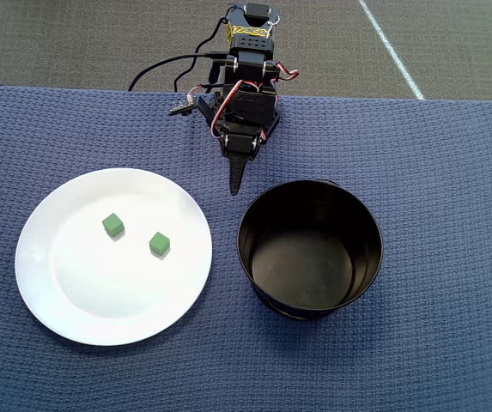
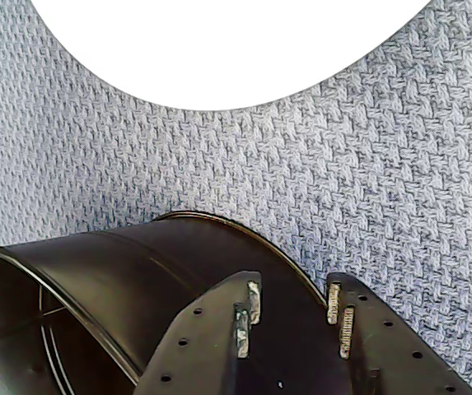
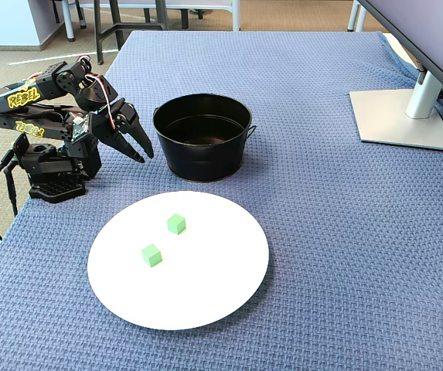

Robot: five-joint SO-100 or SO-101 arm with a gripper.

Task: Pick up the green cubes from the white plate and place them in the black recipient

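Gripper [image 3: 142, 151] sits slightly parted and empty beside the round glossy black pot [image 3: 203, 147]. Both small matte green cubes [image 3: 176, 223] [image 3: 151, 254] lie on the large white plate [image 3: 229, 294]; I'd judge them light and rigid, best pinched across opposite flat faces.

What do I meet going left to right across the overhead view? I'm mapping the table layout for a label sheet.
White plate → first green cube on it → second green cube on it → claw, pointing down at the cloth between plate and pot → black pot.
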